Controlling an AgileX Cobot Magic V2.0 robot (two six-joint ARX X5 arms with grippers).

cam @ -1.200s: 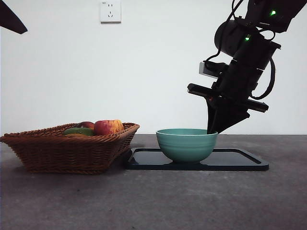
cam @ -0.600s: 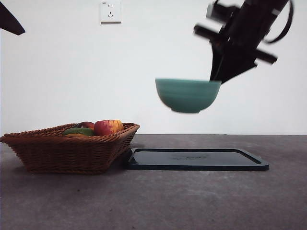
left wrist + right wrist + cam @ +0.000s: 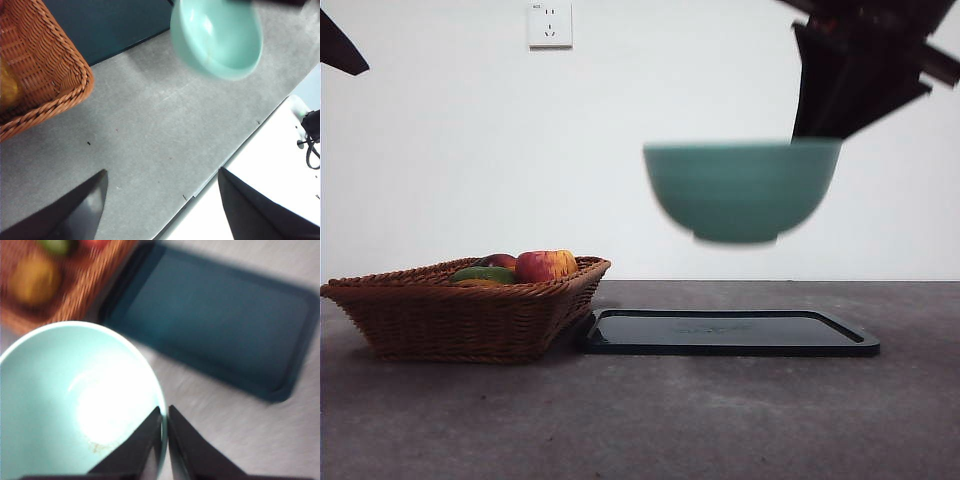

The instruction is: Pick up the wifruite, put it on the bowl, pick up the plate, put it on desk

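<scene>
The teal-green bowl (image 3: 740,190) hangs in the air over the desk, on the camera's side of the black tray (image 3: 730,335), blurred by motion. My right gripper (image 3: 165,412) is shut on the bowl's rim (image 3: 65,400), at the bowl's right side in the front view (image 3: 815,135). The bowl's inside (image 3: 217,37) looks empty. A blurred brownish-yellow oval fruit (image 3: 35,277), the wifruite as far as I can tell, lies in the wicker basket (image 3: 75,285). My left gripper (image 3: 162,172) is open over the bare desk (image 3: 150,130), with nothing between its jaws. A plate is out of view.
The wicker basket (image 3: 460,310) stands on the desk (image 3: 640,420) at the left, holding a red-yellow apple (image 3: 545,265) and a green fruit (image 3: 485,273). The tray sits flat beside it. The waiting left arm shows as a black tip (image 3: 340,45).
The right gripper has lifted the bowl off the tray and carried it up, then toward the camera and slightly right. The basket and tray have not moved.
</scene>
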